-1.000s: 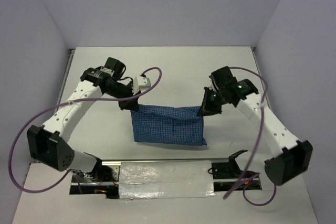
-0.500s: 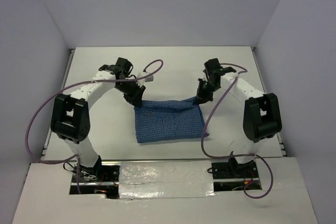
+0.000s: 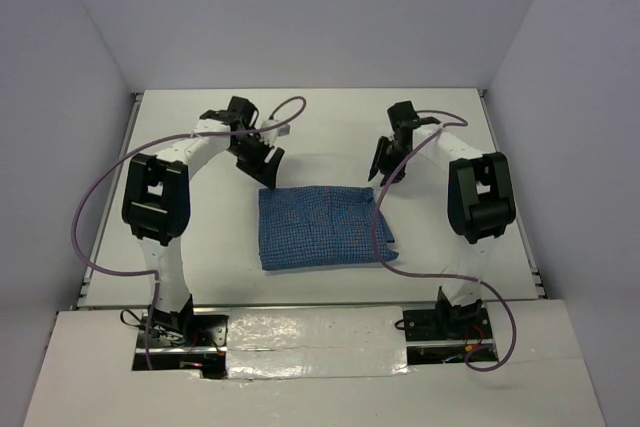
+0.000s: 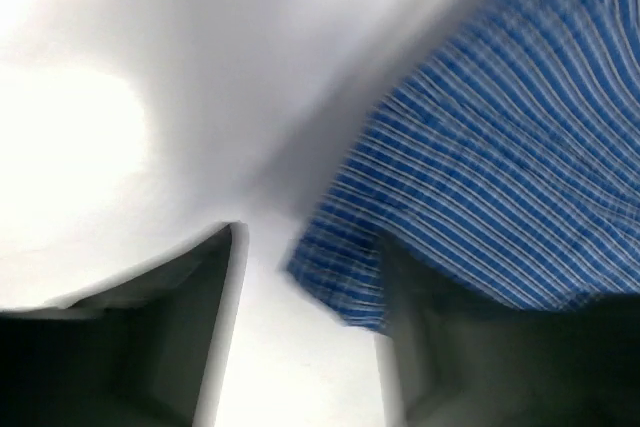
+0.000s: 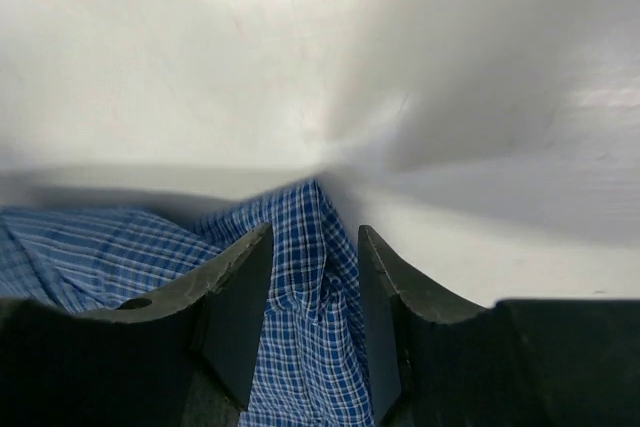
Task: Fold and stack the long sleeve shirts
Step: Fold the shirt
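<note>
The blue checked long sleeve shirt (image 3: pixel 322 227) lies folded into a rectangle on the white table. My left gripper (image 3: pixel 262 161) hovers at its far left corner, jaws open; in the left wrist view the shirt's corner (image 4: pixel 345 282) lies loose beside the right finger (image 4: pixel 470 347), with the left gripper (image 4: pixel 310 247) spread wide over it. My right gripper (image 3: pixel 384 167) stands at the far right corner. In the right wrist view a peak of the shirt (image 5: pixel 312 277) rises between the parted fingers of the right gripper (image 5: pixel 315 237), with hardly a gap on either side.
White walls close in the table (image 3: pixel 320 127) at the back and both sides. Purple cables (image 3: pixel 95 217) loop from both arms, the right one trailing across the shirt's right edge. A foil-covered strip (image 3: pixel 310 332) runs along the near edge between the bases.
Both grippers carried the shirt's raised edge backward and down onto the table, then opened and let it go. The shirt now lies flat.
</note>
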Robot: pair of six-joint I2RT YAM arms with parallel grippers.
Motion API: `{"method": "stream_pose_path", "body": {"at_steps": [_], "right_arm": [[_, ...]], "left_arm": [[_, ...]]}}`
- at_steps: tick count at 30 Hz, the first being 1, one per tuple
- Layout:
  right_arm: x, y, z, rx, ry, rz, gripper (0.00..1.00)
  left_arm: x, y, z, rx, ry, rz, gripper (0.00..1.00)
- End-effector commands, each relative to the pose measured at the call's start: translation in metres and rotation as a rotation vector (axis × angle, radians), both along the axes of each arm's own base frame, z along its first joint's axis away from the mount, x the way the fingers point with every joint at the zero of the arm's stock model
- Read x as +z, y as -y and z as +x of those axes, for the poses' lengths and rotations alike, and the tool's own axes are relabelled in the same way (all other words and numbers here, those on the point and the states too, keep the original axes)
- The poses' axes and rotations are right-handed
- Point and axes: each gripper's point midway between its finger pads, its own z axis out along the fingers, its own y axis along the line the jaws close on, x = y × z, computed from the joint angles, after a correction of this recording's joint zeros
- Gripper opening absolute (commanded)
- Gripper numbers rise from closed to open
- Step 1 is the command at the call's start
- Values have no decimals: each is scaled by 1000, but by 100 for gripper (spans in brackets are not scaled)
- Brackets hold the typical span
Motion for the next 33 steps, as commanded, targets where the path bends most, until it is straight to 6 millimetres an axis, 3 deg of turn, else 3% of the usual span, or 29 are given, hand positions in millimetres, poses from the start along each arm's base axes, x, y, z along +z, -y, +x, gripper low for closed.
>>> {"method": "stream_pose_path", "body": {"at_steps": [1,4,6,7,8,9,10,12,13,15,16,20,21,23,24,27,30,33], "right_arm": [[42,23,44,-66,175,-87,47],[74,31,47,-65,254,-131,43],[89,22,35,-30,305,-130,41],[100,19,21,-10,354,-116,41],[121,2,6,30,421,-77,41],[121,-7,-5,60,431,-49,41],[107,-17,-21,69,417,-13,41],[115,-45,-45,116,443,90,41],[103,-53,-52,90,433,133,41],[97,-64,-56,75,429,205,41],[88,-65,-55,60,416,217,37],[78,-86,-20,38,425,285,22],[60,-91,-18,41,368,298,19],[41,-93,-15,6,310,288,6],[19,-89,-16,-39,261,275,2],[-13,-72,-12,-162,192,238,0],[-25,-50,-2,-261,174,180,0],[-18,-27,18,-338,216,123,0]], "left_arm": [[29,-16,40,96,102,29,79],[47,-30,59,144,177,87,80],[61,-35,65,172,223,103,75],[80,-27,60,150,259,63,73],[92,-12,50,89,273,-8,71],[100,-1,39,48,291,-41,71],[105,18,10,-26,292,-72,70],[101,41,-25,-149,280,-106,70],[88,57,-55,-218,240,-101,71],[72,64,-75,-263,198,-83,72],[55,62,-83,-265,157,-52,71],[28,55,-82,-234,113,15,70],[25,54,-82,-234,114,25,70],[12,49,-81,-228,119,56,70],[3,48,-82,-226,113,72,70],[-17,42,-81,-221,106,124,71],[-29,39,-74,-239,136,182,71],[-37,32,-64,-256,180,243,71]]}}
